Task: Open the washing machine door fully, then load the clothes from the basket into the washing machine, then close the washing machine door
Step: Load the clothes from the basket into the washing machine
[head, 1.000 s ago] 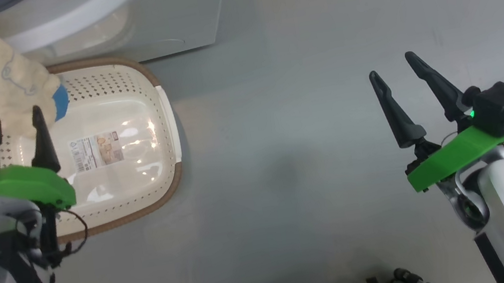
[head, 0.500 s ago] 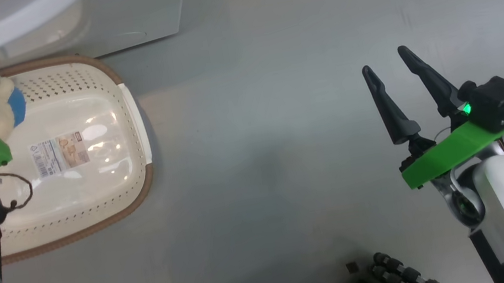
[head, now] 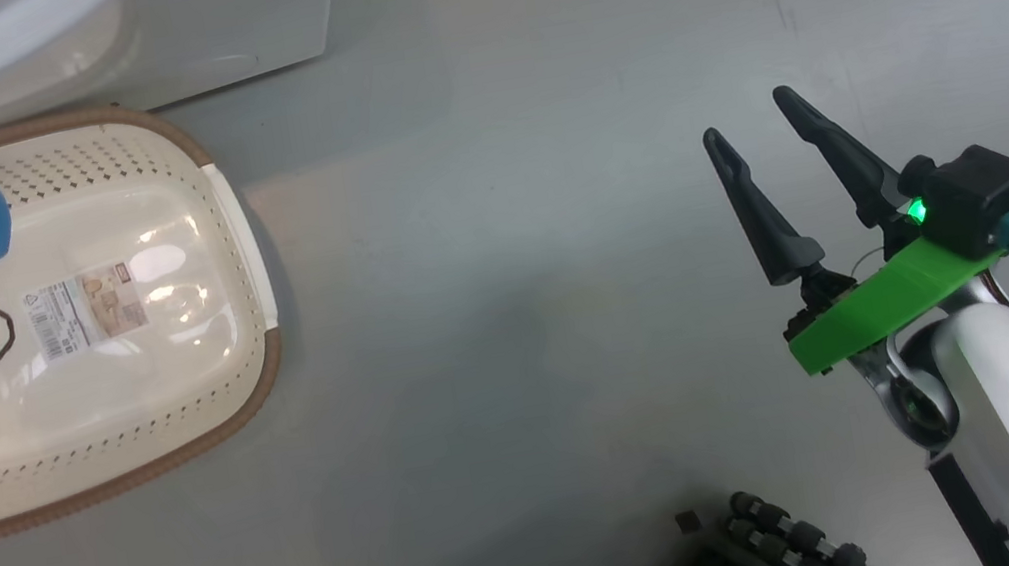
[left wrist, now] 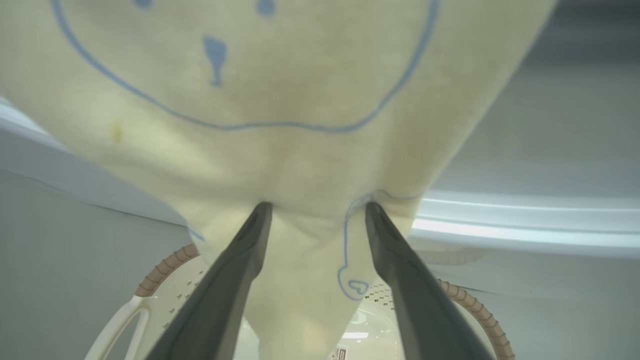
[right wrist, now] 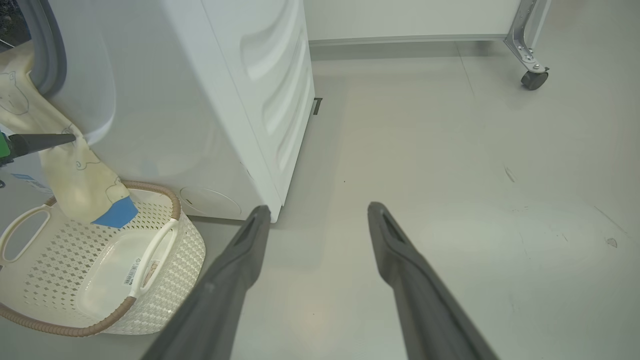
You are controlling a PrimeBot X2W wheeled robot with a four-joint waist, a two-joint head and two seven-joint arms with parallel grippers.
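Grey floor (head: 521, 321), basket (right wrist: 167, 320) looks empty beside the washing machine (right wrist: 225, 100). The clothes (right wrist: 75, 175) dangle from its mouth. Left hand (left wrist: 318, 205) is spread wide against the fabric, probably to shove it in. Right hand (head: 746, 112) is wide too, parked clear.

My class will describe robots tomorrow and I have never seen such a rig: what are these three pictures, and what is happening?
A wheeled robot with two arms, each ending in two dark jaws. One picture looks down from its head; two look along each arm's jaws from the wrist. On the floor stand a white washer and a cream basket. A yellow cloth hangs from the washer's opening over the basket. The left jaws stand open, tips against the cloth, clamping nothing; the right jaws stand open over the floor, holding nothing.
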